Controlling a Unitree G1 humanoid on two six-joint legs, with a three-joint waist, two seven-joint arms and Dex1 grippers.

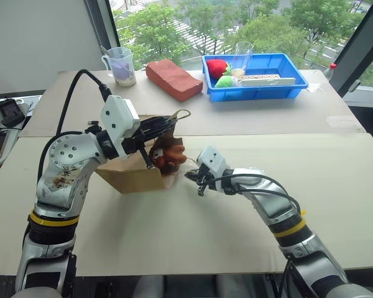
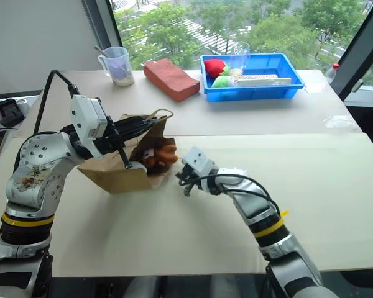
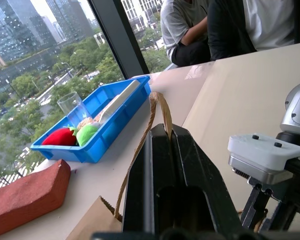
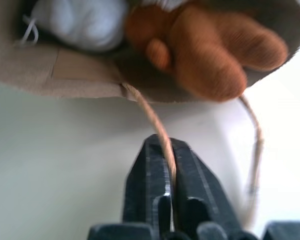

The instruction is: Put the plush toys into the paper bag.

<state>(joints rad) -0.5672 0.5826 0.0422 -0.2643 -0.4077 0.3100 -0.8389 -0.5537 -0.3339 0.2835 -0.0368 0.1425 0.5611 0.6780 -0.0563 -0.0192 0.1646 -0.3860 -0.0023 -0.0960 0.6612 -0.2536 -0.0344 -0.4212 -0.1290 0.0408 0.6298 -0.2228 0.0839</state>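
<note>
One paper bag (image 1: pixel 132 176), lying on its side on the bench (image 1: pixel 236 211), long axis running across the bench, mouth turned toward the right pincer (image 1: pixel 193 178). Two plush toys at that mouth: one brown toy (image 1: pixel 168 156) partly out past the rim, legs aimed out toward the right pincer; one white toy (image 4: pixel 82 20) deeper inside, just beside the brown one. Two string handles on the bag: upper handle (image 3: pixel 151 120) looped up over the bag's mouth and pinched between the pressed-together fingers of the left pincer (image 1: pixel 168 126); lower handle (image 4: pixel 155 125) trailing from the bag's rim onto the bench and pinched in the right pincer, fingers likewise pressed together on the string. Beyond the bag, on the far bench: one reddish brick-shaped block (image 1: pixel 173 79), one clear measuring jug (image 1: pixel 120 66), one blue tray (image 1: pixel 253 87). Inside the tray: one red soft item (image 1: pixel 216 67), one green soft item (image 1: pixel 225 81), one clear cup (image 1: pixel 242 57), one white flat object (image 1: pixel 266 79). Two seated persons (image 3: pixel 230 27) past the far bench, torsos alone visible.
</note>
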